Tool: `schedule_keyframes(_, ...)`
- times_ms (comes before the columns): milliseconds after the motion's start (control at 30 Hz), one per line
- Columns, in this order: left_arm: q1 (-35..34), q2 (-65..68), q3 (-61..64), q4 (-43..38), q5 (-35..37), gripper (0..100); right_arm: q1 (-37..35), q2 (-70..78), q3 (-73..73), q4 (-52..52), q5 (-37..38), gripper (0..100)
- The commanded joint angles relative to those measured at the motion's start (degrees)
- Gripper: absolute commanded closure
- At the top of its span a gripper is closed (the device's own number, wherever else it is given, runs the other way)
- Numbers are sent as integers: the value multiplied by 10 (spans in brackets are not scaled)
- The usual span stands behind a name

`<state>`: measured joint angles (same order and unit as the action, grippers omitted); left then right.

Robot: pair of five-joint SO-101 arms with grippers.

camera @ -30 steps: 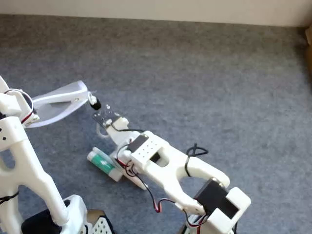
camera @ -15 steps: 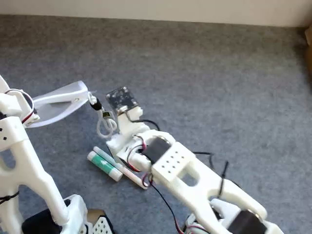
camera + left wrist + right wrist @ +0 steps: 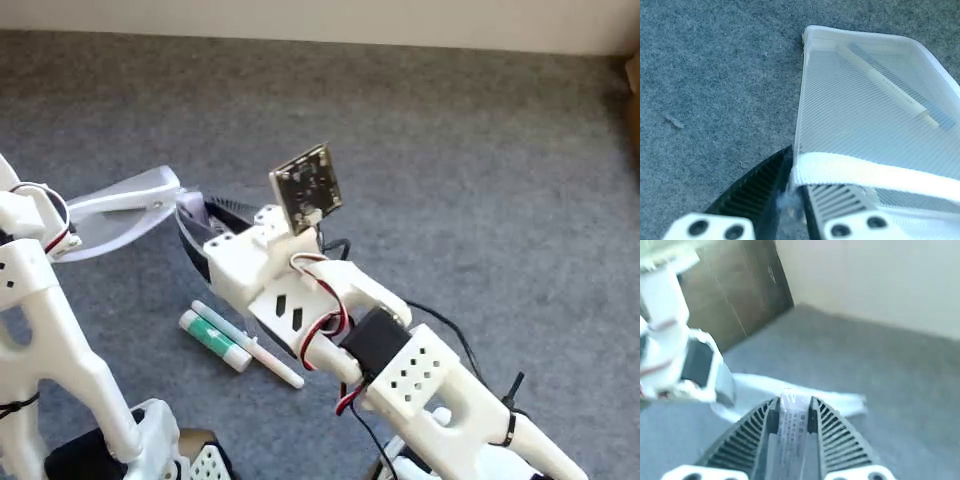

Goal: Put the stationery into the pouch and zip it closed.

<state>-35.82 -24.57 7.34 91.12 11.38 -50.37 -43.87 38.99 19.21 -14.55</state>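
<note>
My left gripper (image 3: 792, 167) is shut on the rim of a white mesh pouch (image 3: 865, 110), held off the carpet at the left (image 3: 125, 205). A long pen-like piece (image 3: 890, 85) shows through the mesh. My right gripper (image 3: 793, 402) is shut on a flat pale stationery piece (image 3: 791, 427), raised just beside the pouch's end (image 3: 190, 210). Farther off in the right wrist view lies the pouch (image 3: 810, 395). On the carpet below lie a green-and-white marker (image 3: 212, 340) and a thin white pen (image 3: 255, 348).
Grey carpet (image 3: 450, 170) covers the whole floor, open at the back and right. The left arm's white base (image 3: 60, 370) stands at the front left. A dark wooden panel (image 3: 740, 290) and a pale wall (image 3: 880, 280) rise behind the pouch.
My right arm has lifted from the carpet near the pens and turned its wrist upward, bringing the pale piece up beside the pouch. The left arm and pouch have stayed put.
</note>
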Motion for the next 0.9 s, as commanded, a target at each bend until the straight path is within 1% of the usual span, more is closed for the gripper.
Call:
schedule_keyframes(0, -7, 2, 2, -8, 9, 993, -17, -26, -10, -92, -3, 994)
schedule_keyframes(133, -1, 2, 1, -8, 9, 993, -51, -25, -7, -176, -3, 994)
schedule_keyframes(300, 33, 2, -1, -8, 9, 993, -84, -11, -7, -269, -3, 994)
schedule_keyframes(433, 34, 2, 0, -11, 9, 993, -82, 29, -6, -332, -3, 994)
schedule_keyframes(667, 31, 2, 0, -12, 9, 993, -81, 150, -5, -444, -3, 994)
schedule_keyframes(867, 30, 2, 1, -12, 9, 993, -56, 255, -7, -558, -3, 994)
